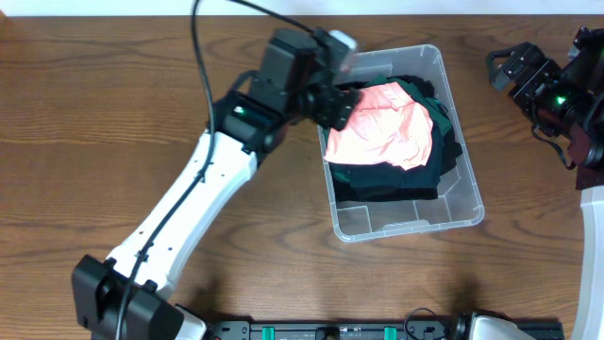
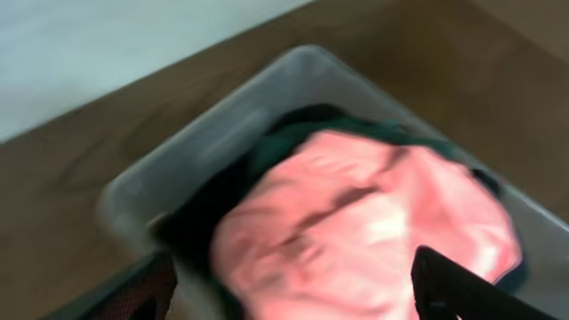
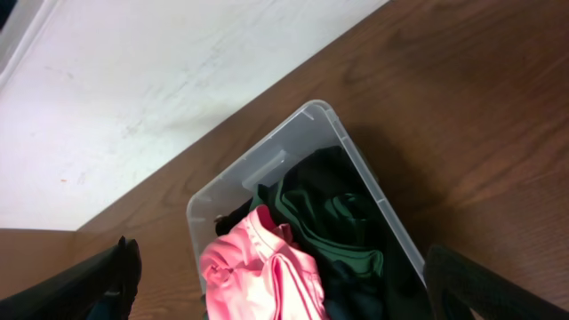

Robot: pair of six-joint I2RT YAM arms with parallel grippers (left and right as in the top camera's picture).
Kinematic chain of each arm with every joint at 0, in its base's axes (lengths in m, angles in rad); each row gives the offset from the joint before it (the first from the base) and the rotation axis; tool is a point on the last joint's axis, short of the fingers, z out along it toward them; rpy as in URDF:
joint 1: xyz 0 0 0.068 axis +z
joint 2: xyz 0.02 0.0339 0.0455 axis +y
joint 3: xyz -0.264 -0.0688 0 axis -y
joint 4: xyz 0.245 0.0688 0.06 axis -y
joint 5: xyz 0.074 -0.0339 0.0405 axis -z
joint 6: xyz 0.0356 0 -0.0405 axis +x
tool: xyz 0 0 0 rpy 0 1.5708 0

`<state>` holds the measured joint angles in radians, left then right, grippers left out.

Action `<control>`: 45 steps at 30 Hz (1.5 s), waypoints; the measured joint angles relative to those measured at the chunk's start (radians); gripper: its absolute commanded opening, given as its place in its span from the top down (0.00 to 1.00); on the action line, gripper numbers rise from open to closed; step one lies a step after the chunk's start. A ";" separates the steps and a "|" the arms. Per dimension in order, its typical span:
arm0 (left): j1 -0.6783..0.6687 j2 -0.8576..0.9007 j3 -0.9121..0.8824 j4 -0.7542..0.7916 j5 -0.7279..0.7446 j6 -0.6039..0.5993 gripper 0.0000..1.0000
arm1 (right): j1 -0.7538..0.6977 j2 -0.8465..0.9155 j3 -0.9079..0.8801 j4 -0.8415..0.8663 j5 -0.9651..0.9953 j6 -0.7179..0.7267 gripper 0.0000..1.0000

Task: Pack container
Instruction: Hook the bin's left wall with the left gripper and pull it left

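The clear plastic container (image 1: 467, 203) stands right of centre on the table. It holds dark green and black folded garments (image 1: 387, 179) with a pink garment (image 1: 392, 127) on top. My left gripper (image 1: 340, 99) hovers over the container's left rim beside the pink garment, open and empty. In the left wrist view the pink garment (image 2: 373, 231) lies between the spread fingers (image 2: 289, 289), blurred. My right gripper (image 1: 514, 66) is open and empty, up at the far right, apart from the container. The right wrist view shows the container (image 3: 267, 160), the pink garment (image 3: 262, 276) and the green garments (image 3: 342, 227).
The wooden table (image 1: 113, 113) runs around the container. The left arm reaches diagonally from the front left. A pale floor (image 3: 160, 80) shows past the table's far edge. A black rail runs along the front edge (image 1: 377, 331).
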<state>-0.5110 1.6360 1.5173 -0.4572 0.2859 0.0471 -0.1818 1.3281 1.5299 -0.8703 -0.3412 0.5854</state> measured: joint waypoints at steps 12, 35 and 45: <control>0.062 0.207 -0.002 -0.053 -0.110 -0.245 0.14 | 0.000 0.000 0.000 0.000 0.000 0.000 0.01; 0.127 0.289 -0.002 -0.008 -0.188 -0.267 0.68 | 0.000 0.000 0.000 0.000 0.000 0.000 0.01; 0.299 0.289 -0.002 0.048 -0.224 -0.158 0.68 | 0.000 0.000 0.000 0.000 0.000 0.000 0.01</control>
<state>-0.2115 1.9247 1.5150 -0.4095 0.0616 -0.1112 -0.1818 1.3281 1.5299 -0.8703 -0.3412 0.5854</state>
